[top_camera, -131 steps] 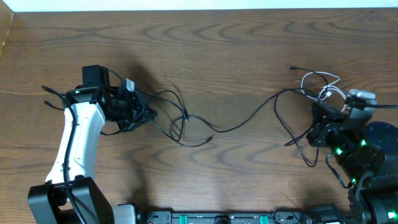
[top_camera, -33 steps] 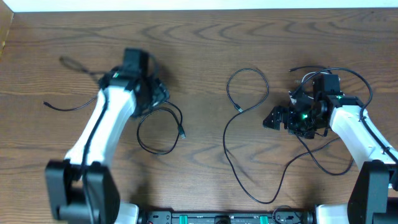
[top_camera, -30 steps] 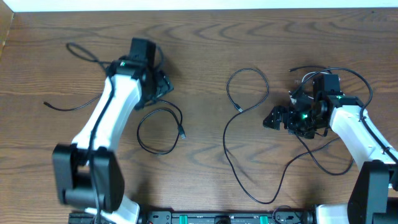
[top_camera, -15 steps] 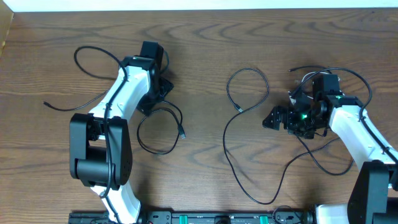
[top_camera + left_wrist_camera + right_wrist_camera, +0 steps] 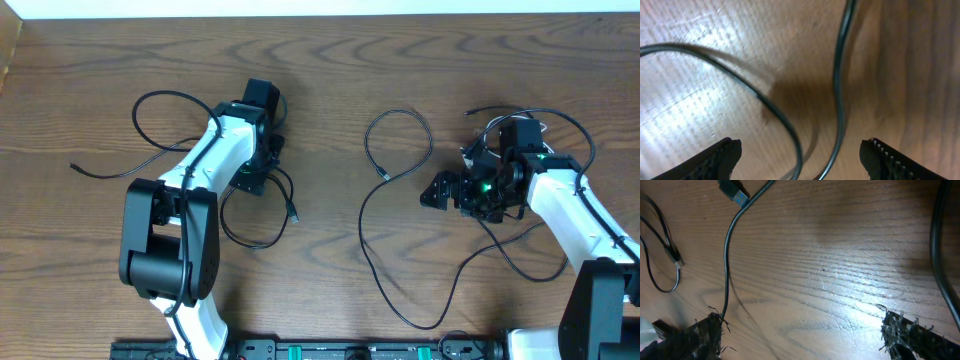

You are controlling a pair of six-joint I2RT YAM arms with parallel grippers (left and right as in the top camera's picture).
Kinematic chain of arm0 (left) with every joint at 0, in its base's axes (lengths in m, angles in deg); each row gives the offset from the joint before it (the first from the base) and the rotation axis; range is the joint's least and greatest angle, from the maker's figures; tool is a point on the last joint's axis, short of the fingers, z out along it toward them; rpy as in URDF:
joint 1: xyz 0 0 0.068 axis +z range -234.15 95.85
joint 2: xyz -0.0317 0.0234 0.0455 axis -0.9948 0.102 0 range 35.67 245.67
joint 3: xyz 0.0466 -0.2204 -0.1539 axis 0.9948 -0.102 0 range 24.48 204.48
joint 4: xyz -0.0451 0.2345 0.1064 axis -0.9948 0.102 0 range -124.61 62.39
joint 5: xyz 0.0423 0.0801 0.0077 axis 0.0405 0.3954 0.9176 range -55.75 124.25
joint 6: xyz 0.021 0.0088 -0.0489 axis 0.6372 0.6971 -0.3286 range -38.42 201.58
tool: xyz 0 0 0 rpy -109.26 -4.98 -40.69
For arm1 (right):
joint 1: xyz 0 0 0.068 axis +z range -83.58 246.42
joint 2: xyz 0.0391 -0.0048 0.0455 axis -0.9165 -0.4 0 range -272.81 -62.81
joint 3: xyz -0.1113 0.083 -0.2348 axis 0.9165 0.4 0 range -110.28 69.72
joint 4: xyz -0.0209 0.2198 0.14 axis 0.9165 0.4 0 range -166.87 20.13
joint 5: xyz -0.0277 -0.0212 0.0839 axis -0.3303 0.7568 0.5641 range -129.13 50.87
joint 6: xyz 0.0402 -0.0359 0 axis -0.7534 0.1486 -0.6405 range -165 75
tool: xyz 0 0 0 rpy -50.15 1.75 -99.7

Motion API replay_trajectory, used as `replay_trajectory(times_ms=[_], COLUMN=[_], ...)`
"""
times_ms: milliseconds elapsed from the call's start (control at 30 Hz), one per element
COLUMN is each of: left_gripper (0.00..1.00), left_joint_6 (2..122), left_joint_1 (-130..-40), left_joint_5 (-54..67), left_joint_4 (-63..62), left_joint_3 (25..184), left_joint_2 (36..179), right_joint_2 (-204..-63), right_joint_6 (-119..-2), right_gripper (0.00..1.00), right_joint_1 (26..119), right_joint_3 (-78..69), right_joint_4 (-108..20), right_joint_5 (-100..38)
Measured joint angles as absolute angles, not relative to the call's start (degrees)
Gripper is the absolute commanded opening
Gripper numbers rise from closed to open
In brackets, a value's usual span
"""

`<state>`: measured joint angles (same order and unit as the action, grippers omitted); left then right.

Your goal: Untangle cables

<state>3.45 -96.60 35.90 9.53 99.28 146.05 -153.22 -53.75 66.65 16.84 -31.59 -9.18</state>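
Both empty. Left gripper (image 5: 802,156) is wide open, straddling two strands of the looped black cable (image 5: 223,213) left of desk (image 5: 320,60) centre. Right gripper (image 5: 440,190) gapes beside the long cable (image 5: 363,240). Close left now and you'd likely pinch both strands and re-tangle.

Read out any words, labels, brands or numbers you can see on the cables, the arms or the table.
No text can be read in any view.
The black cables, the blue-tipped plug, the wooden table, the left arm and the right arm show no lettering.
Rail at the bottom edge: its green marks are too small to read.
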Motion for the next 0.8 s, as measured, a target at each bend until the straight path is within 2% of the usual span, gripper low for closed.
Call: replay_trajectory(times_ms=[800], left_gripper=[0.81], left_joint_6=[2.07], left_joint_1=[-96.60], left_joint_5=[37.69], left_joint_4=[4.72], left_joint_3=[96.18], left_joint_2=[146.97], right_joint_2=[-153.22], right_joint_6=[-53.75], right_gripper=[0.99], right_joint_1=[66.65], right_joint_3=[16.84], right_joint_4=[-31.73], right_joint_5=[-9.15])
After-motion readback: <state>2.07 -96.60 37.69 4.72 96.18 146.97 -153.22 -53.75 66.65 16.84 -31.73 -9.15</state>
